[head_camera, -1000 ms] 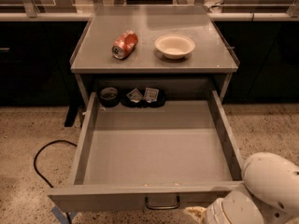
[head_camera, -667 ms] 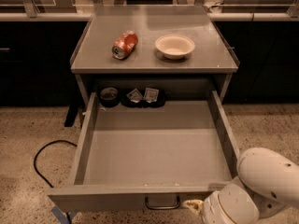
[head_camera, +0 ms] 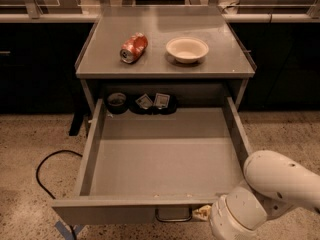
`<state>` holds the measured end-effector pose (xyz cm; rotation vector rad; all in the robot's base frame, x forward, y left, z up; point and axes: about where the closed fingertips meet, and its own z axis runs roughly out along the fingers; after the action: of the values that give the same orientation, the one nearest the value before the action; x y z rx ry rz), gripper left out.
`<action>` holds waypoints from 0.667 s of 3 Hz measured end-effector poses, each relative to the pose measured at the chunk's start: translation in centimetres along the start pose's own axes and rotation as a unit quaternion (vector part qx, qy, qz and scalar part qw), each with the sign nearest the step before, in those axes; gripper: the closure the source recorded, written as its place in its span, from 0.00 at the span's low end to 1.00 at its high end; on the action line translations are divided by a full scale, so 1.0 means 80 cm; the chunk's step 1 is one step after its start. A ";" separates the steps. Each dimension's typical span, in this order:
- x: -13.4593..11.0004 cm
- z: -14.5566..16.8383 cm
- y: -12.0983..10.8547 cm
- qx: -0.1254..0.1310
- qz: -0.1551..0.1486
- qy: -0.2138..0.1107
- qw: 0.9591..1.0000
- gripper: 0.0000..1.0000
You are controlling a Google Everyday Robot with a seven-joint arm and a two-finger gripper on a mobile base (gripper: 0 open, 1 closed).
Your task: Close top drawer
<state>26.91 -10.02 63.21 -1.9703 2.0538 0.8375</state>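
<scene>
The top drawer [head_camera: 165,159] is a wide, shallow grey metal drawer, pulled far out of the cabinet toward me. Its front panel [head_camera: 110,213] runs along the bottom of the view with a small loop handle [head_camera: 173,217] at centre. My white arm [head_camera: 265,194] comes in at the lower right. My gripper [head_camera: 202,213] sits at the drawer's front panel just right of the handle, mostly hidden behind the wrist. At the drawer's back lie a small dark round container [head_camera: 117,101] and two small packets [head_camera: 153,102].
On the cabinet top [head_camera: 165,66] lie a crushed red can [head_camera: 133,47] on its side and a white bowl [head_camera: 187,49]. A black cable [head_camera: 47,171] loops on the speckled floor at left. Dark counters stand behind on both sides.
My arm has shifted left along the drawer's front, closer to the handle. The drawer has moved in very slightly.
</scene>
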 end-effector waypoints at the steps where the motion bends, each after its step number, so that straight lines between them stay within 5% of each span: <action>1: 0.000 -0.032 -0.051 0.024 -0.001 0.004 1.000 0.00; 2: 0.002 -0.033 -0.053 0.026 0.001 0.004 1.000 0.00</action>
<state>31.63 -11.32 64.18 -1.9472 2.0609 0.7713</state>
